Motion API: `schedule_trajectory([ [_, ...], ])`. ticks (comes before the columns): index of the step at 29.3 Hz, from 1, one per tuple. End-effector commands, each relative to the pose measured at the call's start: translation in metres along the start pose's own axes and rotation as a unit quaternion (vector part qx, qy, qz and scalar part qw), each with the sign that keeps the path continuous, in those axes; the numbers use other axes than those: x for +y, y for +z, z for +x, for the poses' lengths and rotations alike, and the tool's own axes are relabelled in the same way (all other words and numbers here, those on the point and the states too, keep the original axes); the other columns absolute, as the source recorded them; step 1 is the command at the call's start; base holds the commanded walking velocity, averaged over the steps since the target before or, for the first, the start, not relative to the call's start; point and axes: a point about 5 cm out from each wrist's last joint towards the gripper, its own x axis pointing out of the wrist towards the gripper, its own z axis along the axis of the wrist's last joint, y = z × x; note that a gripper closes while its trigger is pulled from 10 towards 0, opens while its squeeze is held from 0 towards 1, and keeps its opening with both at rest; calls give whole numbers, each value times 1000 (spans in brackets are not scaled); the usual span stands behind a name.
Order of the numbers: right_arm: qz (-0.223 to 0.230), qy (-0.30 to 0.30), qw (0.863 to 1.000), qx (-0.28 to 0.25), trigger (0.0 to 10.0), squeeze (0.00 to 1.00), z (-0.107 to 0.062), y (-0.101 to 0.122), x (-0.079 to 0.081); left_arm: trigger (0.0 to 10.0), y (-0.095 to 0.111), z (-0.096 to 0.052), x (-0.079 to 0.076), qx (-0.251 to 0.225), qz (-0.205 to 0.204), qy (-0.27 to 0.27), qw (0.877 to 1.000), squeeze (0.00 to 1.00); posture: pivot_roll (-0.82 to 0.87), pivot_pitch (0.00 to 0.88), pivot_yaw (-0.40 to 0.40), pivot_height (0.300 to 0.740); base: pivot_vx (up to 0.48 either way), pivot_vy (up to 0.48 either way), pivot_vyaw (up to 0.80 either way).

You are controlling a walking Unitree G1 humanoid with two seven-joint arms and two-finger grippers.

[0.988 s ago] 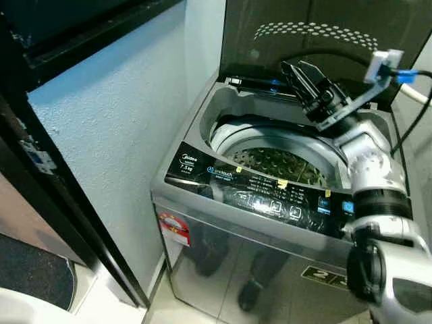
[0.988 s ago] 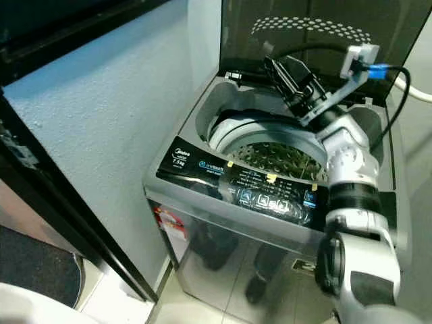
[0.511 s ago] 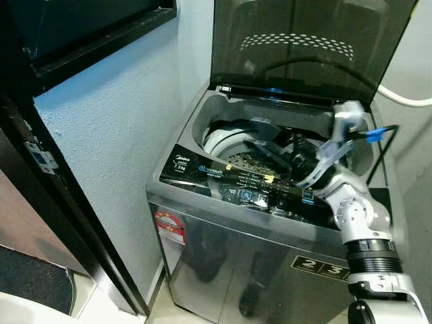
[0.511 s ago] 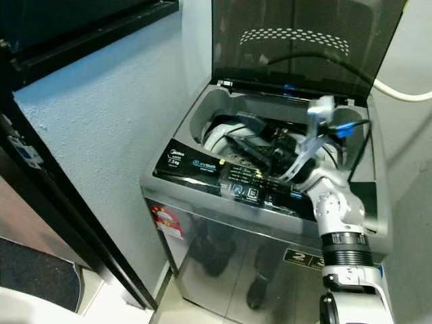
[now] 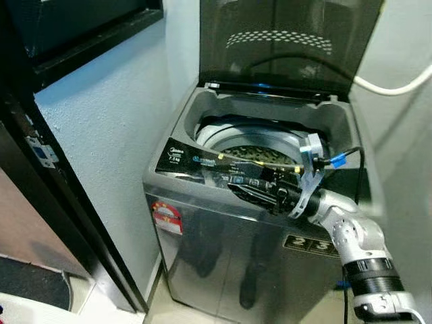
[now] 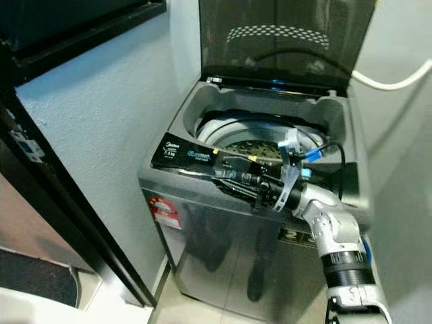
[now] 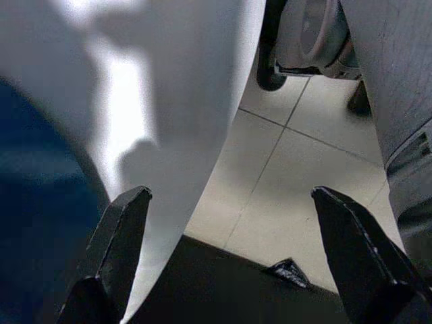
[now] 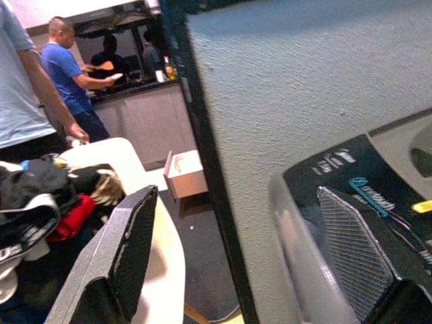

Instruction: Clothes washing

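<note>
One washing machine (image 5: 223, 223), lid (image 5: 283, 40) up so drum (image 5: 260, 152) takes clothes. Our right pincer (image 5: 253, 191) released, empty, over control panel (image 5: 202, 162). Our left pincer (image 7: 229, 250) released, idle.

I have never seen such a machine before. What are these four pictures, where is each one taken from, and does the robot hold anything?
This is a humanoid robot doing laundry work. The two wide pictures come from the two eyes of a camera on its head, so they show one scene. You see a grey top-loading washing machine with its dark lid standing open, and the perforated drum inside. The silver arm is the robot's right arm. Its right gripper, two long black fingers, lies over the black control panel at the front, open and holding nothing.

The other two pictures come from cameras on the wrists. The right wrist view looks along the fingers, past the panel, to a pile of clothes and people further back. The left wrist view shows the left gripper open, over a tiled floor.
</note>
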Motion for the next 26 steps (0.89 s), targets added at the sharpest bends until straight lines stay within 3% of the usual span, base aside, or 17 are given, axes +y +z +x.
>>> schedule_trajectory([
  [1,1,1,1000,-3,10000,0,1,-1,1,10000,50,5,-11,-90,-4,-13,996,0,-60,0,-5,740,-304,0,0],
  [6,-13,-49,999,5,10000,0,5,-10,-9,10000,51,5,-11,-90,-1,-14,996,0,-64,0,-4,740,-304,0,0],
  [9,-17,-97,994,50,10000,0,7,-32,-14,10000,52,5,-12,-90,2,-14,996,0,-64,0,-4,740,-282,0,0],
  [12,-17,-97,994,50,10000,0,7,-32,-14,10000,52,5,-12,-90,2,-14,996,0,-64,0,-4,740,-274,0,0],
  [15,-14,-111,989,96,10000,0,5,-50,-12,10000,52,5,-11,-90,3,-13,996,0,-69,0,0,740,-84,0,0],
  [16,-14,-120,984,135,10000,0,2,-65,-11,10000,52,5,-11,-91,6,-14,996,0,-69,0,0,740,0,0,0],
  [17,-14,-120,984,135,10000,0,2,-65,-11,10000,52,5,-11,-91,6,-14,996,0,-69,0,0,740,0,0,0],
  [19,-11,-145,967,211,10000,0,-11,-96,-10,10000,52,5,-11,-91,4,-17,996,0,-72,0,-2,740,0,0,0],
  [20,-11,-145,967,211,10000,0,-11,-96,-10,10000,52,5,-11,-91,4,-17,996,0,-72,0,-2,740,0,0,0],
  [22,-7,-177,942,283,10000,0,-27,-126,-9,10000,51,5,-11,-89,7,-23,996,0,-72,0,-2,740,0,-150,0],
  [25,-3,-190,933,307,10000,0,-33,-137,-8,10000,51,5,-11,-88,8,-26,996,0,-72,0,-2,740,0,-410,0],
  [26,-5,-207,919,335,10000,0,-41,-149,-7,10000,51,5,-11,-87,7,-26,996,0,-69,0,-5,740,0,-480,0],
])
